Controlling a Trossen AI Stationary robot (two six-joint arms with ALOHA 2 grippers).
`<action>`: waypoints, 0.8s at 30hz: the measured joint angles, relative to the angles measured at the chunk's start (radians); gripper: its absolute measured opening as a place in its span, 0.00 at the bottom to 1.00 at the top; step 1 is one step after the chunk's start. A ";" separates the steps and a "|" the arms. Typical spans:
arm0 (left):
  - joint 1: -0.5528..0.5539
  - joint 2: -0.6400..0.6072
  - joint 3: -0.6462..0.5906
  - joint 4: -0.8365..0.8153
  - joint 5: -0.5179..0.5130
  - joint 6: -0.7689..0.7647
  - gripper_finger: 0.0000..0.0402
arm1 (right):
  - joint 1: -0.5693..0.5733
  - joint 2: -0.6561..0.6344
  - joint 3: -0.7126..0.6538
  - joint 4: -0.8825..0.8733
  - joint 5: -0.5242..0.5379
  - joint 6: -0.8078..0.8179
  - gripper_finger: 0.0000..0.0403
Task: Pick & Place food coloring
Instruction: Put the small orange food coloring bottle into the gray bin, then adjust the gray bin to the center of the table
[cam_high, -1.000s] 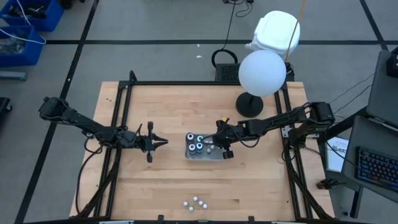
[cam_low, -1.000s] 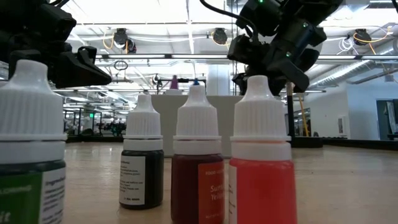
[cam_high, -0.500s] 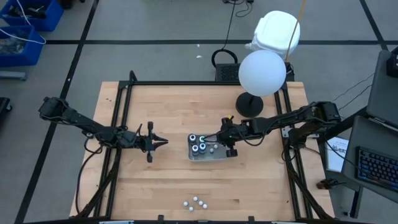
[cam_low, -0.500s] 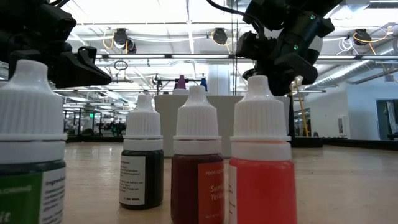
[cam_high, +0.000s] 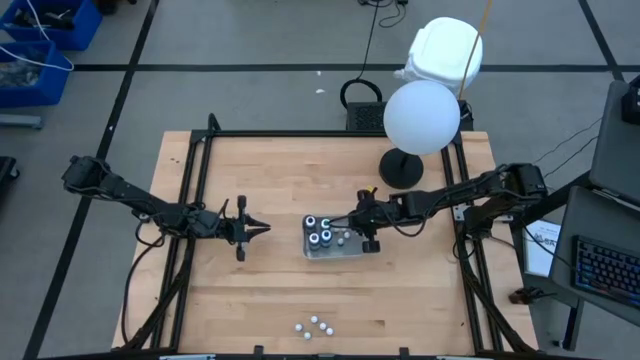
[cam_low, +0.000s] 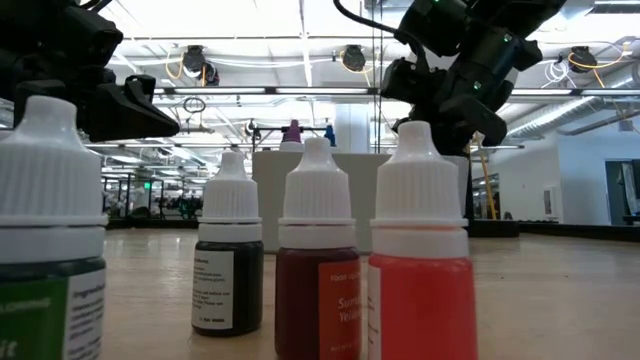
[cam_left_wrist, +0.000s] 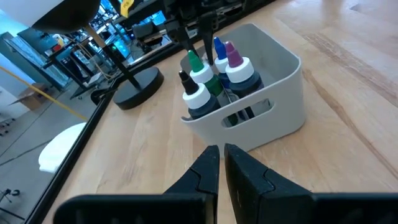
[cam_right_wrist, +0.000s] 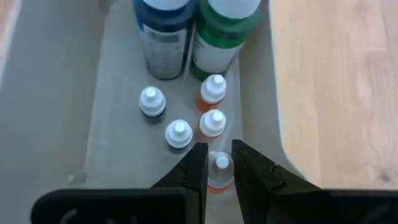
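A pale tray (cam_high: 340, 253) sits mid-table. In it stand taller bottles with coloured tips (cam_left_wrist: 208, 84) and several tiny white-capped food coloring bottles (cam_right_wrist: 179, 132), all upright on its floor. My right gripper (cam_right_wrist: 219, 158) reaches down into the tray's right end (cam_high: 352, 233), part open around one tiny orange bottle. My left gripper (cam_high: 262, 229) hovers left of the tray, shut on nothing (cam_left_wrist: 222, 152). More tiny bottles (cam_high: 313, 325) stand upright on their bases at the near edge, looming large in the low view (cam_low: 420, 250). My right gripper straddles a tiny orange food coloring bottle at its white cap and shoulders (cam_right_wrist: 219, 169) with its two part-open fingers. The fingers slant down into the tray from the table's right side.
A black lamp base (cam_high: 402, 168) with a white globe (cam_high: 422, 116) stands at the far right of the table. A black frame rail (cam_high: 190, 210) runs along the table's edges. Bare wood lies between the tray and the bottles at the near edge.
My right gripper has drawn a little toward the table's right edge and rolled slightly. The tray with its bottles has slid the same way by a small amount.
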 joint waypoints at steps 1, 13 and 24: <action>0.000 0.000 0.000 0.000 0.000 0.000 0.08 | 0.000 0.000 -0.001 0.000 0.014 0.002 0.12; 0.000 0.000 0.000 0.001 0.000 -0.018 0.08 | 0.000 0.000 -0.021 0.027 0.016 -0.002 0.13; 0.000 0.000 0.000 0.001 0.000 -0.056 0.08 | -0.001 -0.001 -0.021 0.025 0.016 0.001 0.23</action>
